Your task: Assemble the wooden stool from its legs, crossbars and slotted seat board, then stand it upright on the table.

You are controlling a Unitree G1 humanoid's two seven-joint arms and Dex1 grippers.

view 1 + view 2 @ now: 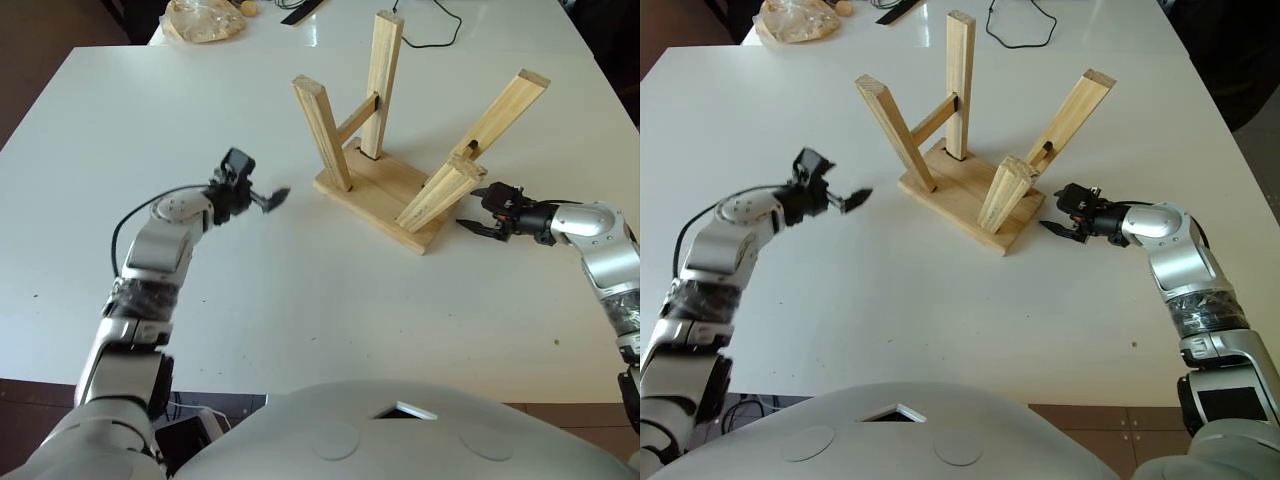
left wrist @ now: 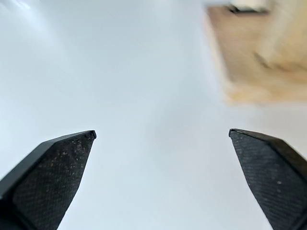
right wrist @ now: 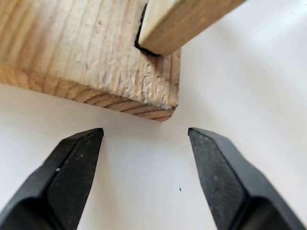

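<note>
- The left claw (image 1: 272, 198) was found left of centre in the left eye view, raised over the bench (image 1: 300, 310). It was opened wide with nothing held, and it was kept well apart from the stool.
- The stool (image 1: 400, 180) was seen in the upper middle of the frame, turned upside down. The seat board (image 1: 375, 185) was laid flat on the bench and four legs (image 1: 322, 135) were pointed upward, splayed outward.
- A crossbar (image 1: 355, 118) was seen bridging the two legs on the left. A join between the right pair could be only partly made out.
- The stool was judged stiff, dry and fairly light, though awkward because of its spread. The legs appeared to be seated in slots, so a pull on a leg tip could work a joint loose.
- A hold on the edge of the seat board, or on a leg close to the board, was judged safest. Both claws would probably be needed for the turn-over.
- The right claw (image 1: 478, 225) was found right of centre, low at bench level just beside the board's near right corner. It was released and empty, and the corner was seen just ahead of its gap, not yet enclosed.
</note>
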